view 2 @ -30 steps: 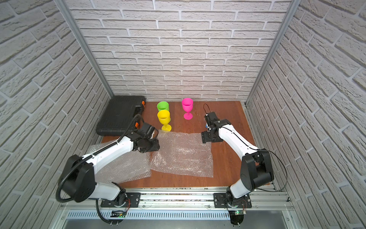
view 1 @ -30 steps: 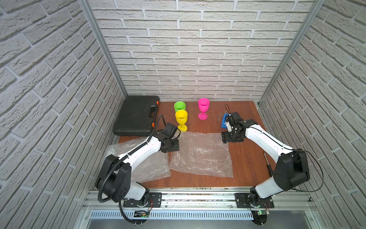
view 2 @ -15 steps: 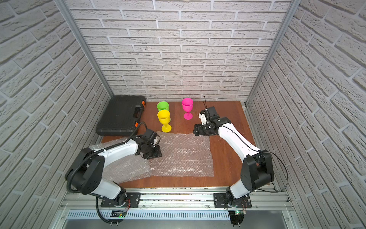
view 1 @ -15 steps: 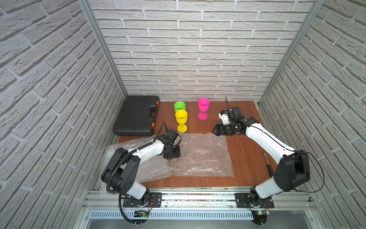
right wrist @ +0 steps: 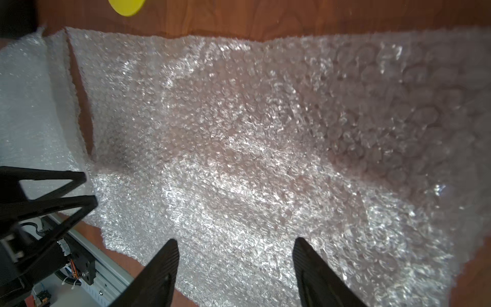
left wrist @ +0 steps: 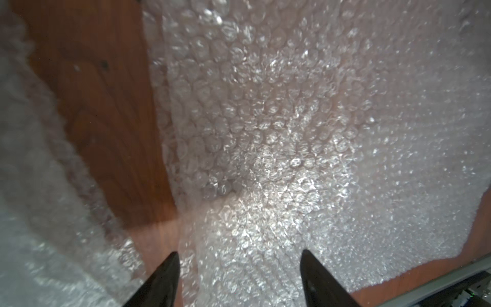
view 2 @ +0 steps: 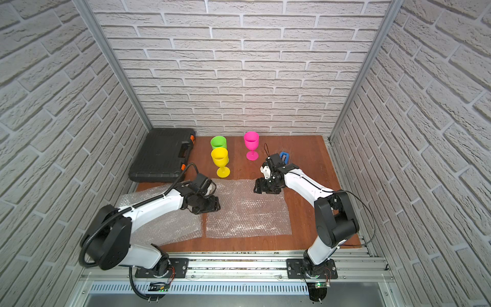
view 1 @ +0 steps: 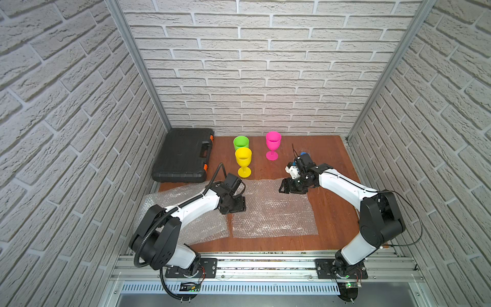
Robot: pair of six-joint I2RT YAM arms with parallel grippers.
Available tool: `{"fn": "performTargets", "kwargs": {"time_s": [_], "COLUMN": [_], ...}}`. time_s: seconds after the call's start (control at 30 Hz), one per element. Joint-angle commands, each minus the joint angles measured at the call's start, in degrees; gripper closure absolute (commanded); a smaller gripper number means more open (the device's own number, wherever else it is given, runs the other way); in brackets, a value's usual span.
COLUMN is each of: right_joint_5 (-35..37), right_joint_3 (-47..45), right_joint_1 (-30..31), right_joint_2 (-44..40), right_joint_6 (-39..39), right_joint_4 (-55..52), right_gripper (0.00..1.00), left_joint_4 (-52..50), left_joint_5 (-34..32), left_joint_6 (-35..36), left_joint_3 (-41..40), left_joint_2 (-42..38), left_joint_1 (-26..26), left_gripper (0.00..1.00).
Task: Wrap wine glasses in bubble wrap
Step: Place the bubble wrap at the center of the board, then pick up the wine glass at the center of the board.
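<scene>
Far left, the black case [view 1: 183,156] sits closed by the wall, out of play. Nearer than it, the left bubble wrap sheet [view 1: 186,228] lies flat, partly under the left arm. The left gripper [view 1: 234,206] hovers low, straddling the left edge of the centre bubble wrap sheet [view 1: 273,215]. The wrist view shows its jaws spread wide with nothing pinched.

Behind them the green goblet [view 1: 241,143] and the yellow goblet [view 1: 243,159] stand upright, the yellow one's foot just beyond the centre sheet's far edge. Further right the pink goblet [view 1: 273,141] stands upright, clear of the wrap.

The right gripper [view 1: 289,188] hangs over that sheet's far right corner, jaws wide and empty too. The blue tape dispenser [view 2: 284,156] peeks out behind that arm.

No goblet is wrapped and none is on a sheet, so I read this as the sheet laid out and ready. The next move calls for a goblet: yellow is closest. It should be gripped at the bowl or stem and laid on its side near an edge, so the wrap can roll round it.
</scene>
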Motion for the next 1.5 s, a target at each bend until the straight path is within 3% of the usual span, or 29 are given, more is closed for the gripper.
{"fn": "performTargets", "kwargs": {"time_s": [0.0, 0.13, 0.3, 0.43, 0.57, 0.73, 0.97, 1.17, 1.47], "right_joint_5": [2.32, 5.04, 3.47, 2.54, 2.71, 5.66, 1.2, 4.3, 2.69], "right_joint_3": [-1.29, -1.39, -0.78, -0.77, 1.89, 0.62, -3.51, -0.82, 7.34], "right_joint_1": [0.05, 0.09, 2.12, 5.75, 8.69, 12.43, 12.98, 12.79, 12.81], "right_joint_2": [0.71, 0.31, -3.77, -5.45, -1.64, 3.19, 12.73, 23.07, 33.16], "right_joint_6": [0.89, 0.63, -1.67, -5.0, -7.16, -11.04, -16.91, -15.69, -14.55], "right_joint_4": [1.3, 0.56, 5.78, 16.18, 25.32, 44.64, 80.03, 94.18, 96.52], "right_gripper": [0.31, 0.32, 0.32, 0.17, 0.0, 0.0, 0.02, 0.0, 0.0], "left_joint_4": [-4.35, -6.45, -8.54, -8.43, -7.68, -7.66, -6.93, -6.75, -6.58], "left_joint_5": [-2.17, -3.43, -5.39, -6.18, -6.86, -7.1, -6.43, -6.24, -6.45], "left_joint_6": [0.8, 1.37, 2.48, 3.0, 3.26, 3.6, 3.63, 3.62, 3.14], "left_joint_3": [1.33, 1.48, 1.28, 0.45, -0.32, -0.57, -1.92, -1.96, -3.19], "left_joint_2": [-2.81, -6.2, -12.71, -18.39, -22.67, -24.95, -25.22, -25.44, -25.59], "left_joint_1": [1.42, 3.26, 7.26, 10.97, 13.6, 14.14, 14.3, 14.32, 14.56], "left_gripper": [0.23, 0.22, 0.23, 0.23, 0.21, 0.2, 0.2, 0.19, 0.19]}}
